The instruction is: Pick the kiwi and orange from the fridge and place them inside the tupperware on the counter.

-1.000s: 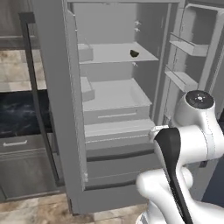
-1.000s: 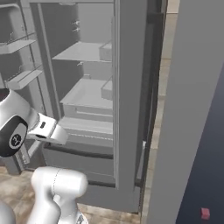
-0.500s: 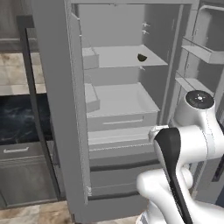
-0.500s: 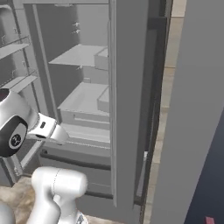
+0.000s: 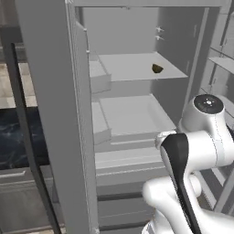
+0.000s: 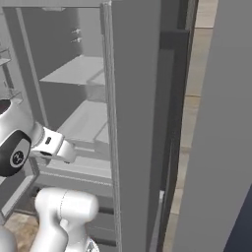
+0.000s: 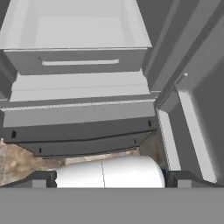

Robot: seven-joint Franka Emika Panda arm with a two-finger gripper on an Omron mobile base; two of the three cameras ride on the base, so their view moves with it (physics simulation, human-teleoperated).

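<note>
With the tall grey refrigerator (image 5: 55, 114) standing open before us, we see the small dark brownish-green oval kiwi (image 5: 157, 68) lying on the pale grey upper shelf (image 5: 137, 66), toward the shelf's 3 o'clock edge in the left base view. In the hand view, our two-finger gripper (image 7: 109, 180) has its dark finger tips (image 7: 40, 179) spread wide apart at 6 o'clock with nothing between them. It points at the pale grey drawer (image 7: 76, 61) lower in the fridge, which sits at 12 o'clock in that view. The kiwi therefore rests well apart from the pincer, up on the higher shelf. At 9 o'clock in the left base view we make out the black marbled stone worktop (image 5: 11, 137).
</note>
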